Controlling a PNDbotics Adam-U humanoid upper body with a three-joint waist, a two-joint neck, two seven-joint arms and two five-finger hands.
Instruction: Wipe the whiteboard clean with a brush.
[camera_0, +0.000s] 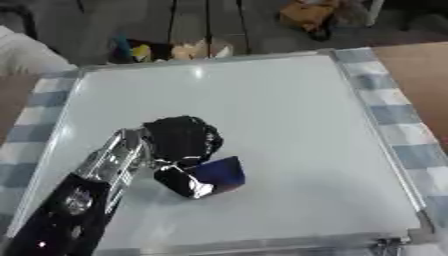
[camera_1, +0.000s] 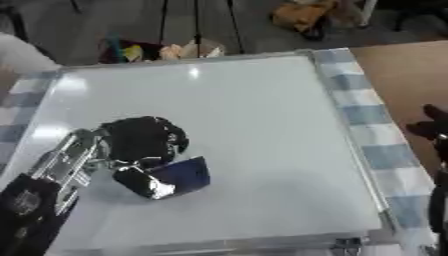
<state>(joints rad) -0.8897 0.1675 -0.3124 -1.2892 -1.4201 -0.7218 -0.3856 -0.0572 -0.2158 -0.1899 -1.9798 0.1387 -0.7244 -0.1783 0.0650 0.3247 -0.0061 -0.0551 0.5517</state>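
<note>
The whiteboard (camera_0: 262, 125) lies flat on a blue-and-white checked cloth (camera_0: 398, 115), its white face glossy and unmarked. The left robot hand (camera_0: 182, 140) has its fingers curled round a dark blue brush (camera_0: 220, 171), pressed onto the board's lower left. The right robot hand (camera_1: 430, 127) shows at the right edge; I cannot tell its fingers' state.

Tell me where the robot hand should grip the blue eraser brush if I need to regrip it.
Probably its upper body, from above. The brush lies flat on the whiteboard, so only its top and sides are reachable. The left robot hand already curls over its near-left end; the right hand hangs off the board.
</note>
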